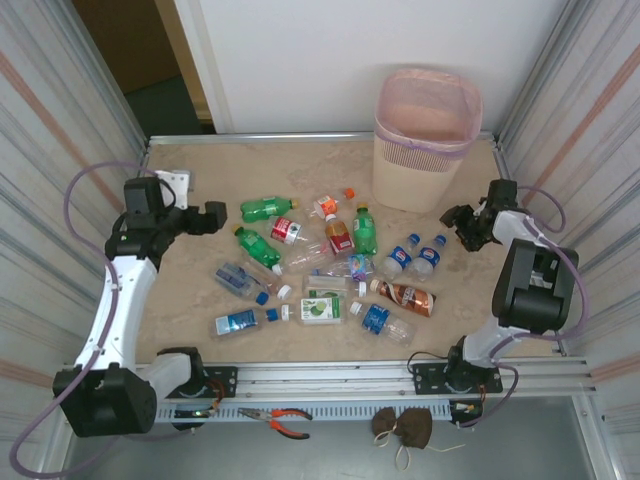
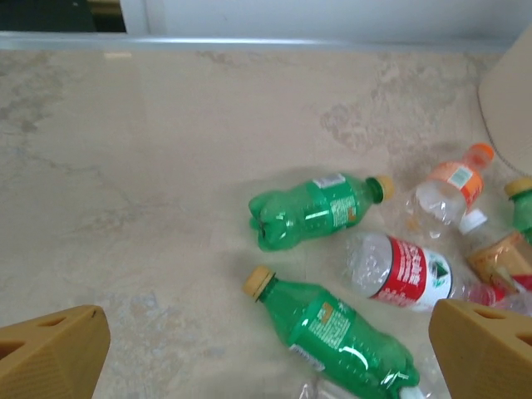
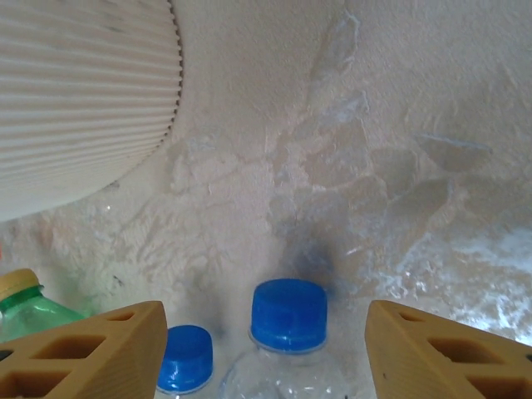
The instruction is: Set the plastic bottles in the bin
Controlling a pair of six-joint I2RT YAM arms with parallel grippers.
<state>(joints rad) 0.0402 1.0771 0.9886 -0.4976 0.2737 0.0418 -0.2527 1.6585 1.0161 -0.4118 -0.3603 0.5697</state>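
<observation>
1. The small plastic drink bottles (image 1: 340, 238), clear, green and brown with coloured caps, lie on their sides in a loose scatter at mid-table. None is in the container yet, so the job looks barely begun
2. The tall beige slotted wastebasket with a pink bag liner (image 1: 425, 170) stands upright at the far right of the table, its mouth facing up, so a bottle could simply be dropped in from above
3. The right gripper (image 1: 462, 225) hangs near the wastebasket, fingers partly open and empty. It is aimed at two blue-capped clear bottles (image 3: 288, 314), which look like the shortest haul
4. The left gripper (image 1: 212, 217) is spread wide and likewise holds nothing. It looks down on two green bottles with yellow caps (image 2: 312, 208) at the scatter's left edge, probably its first pick
5. Red-handled pliers (image 1: 280, 418) lie on the front rail, well apart from the bottles and no part of the job
</observation>
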